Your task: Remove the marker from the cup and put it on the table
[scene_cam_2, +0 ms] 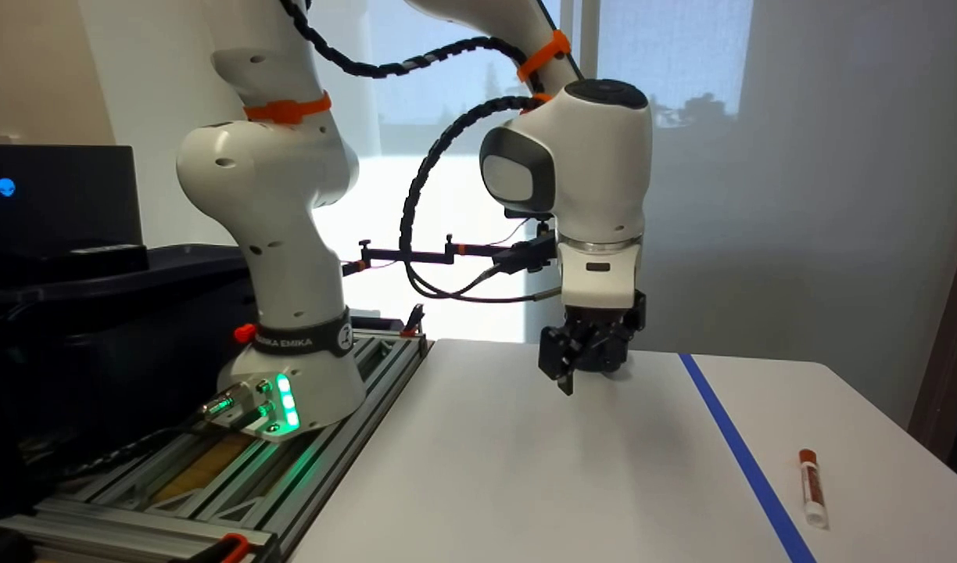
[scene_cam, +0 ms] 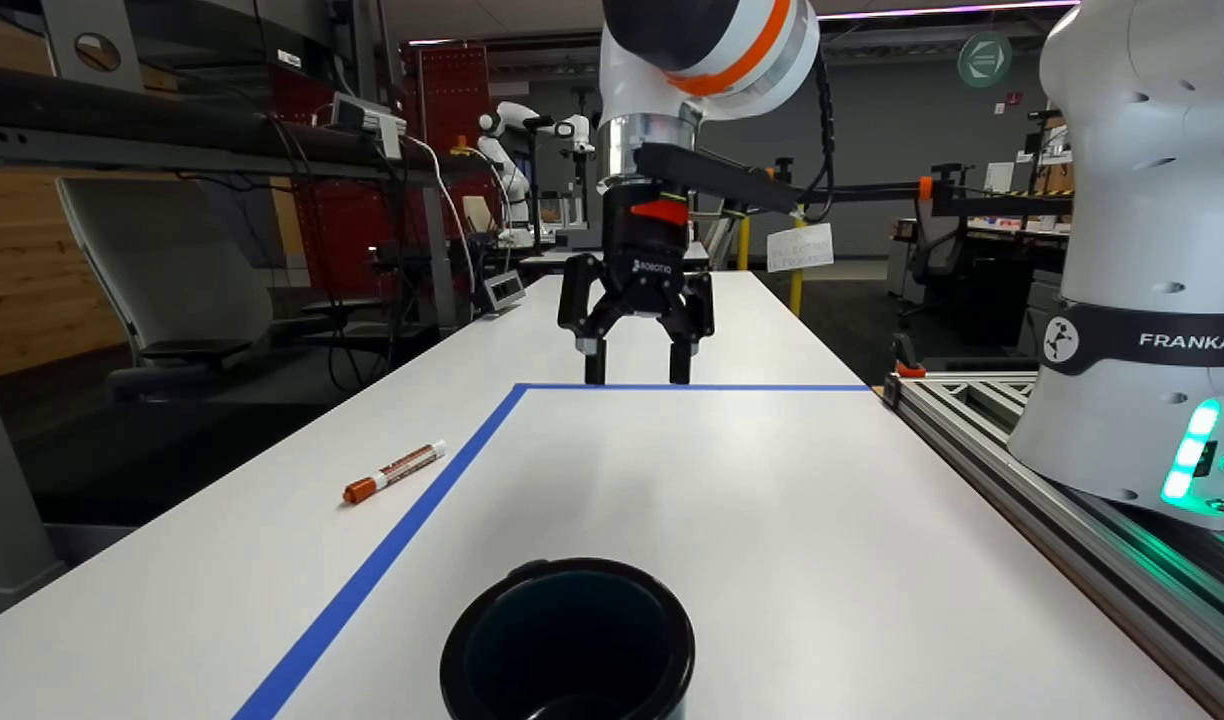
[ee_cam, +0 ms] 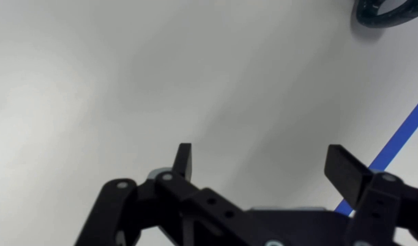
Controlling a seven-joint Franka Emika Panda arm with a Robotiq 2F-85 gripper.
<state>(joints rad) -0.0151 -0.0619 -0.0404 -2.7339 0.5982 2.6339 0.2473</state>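
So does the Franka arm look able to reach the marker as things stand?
Probably yes: the gripper hangs open and empty above the table, and nothing visible covers or blocks the marker, which lies beside the blue tape line, clear of the cup. It would first have to move over and down.

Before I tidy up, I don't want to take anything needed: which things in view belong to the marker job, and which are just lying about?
For the job: marker, black cup, white table, open jaws.
Just around: grey chair, laptop, paper note.
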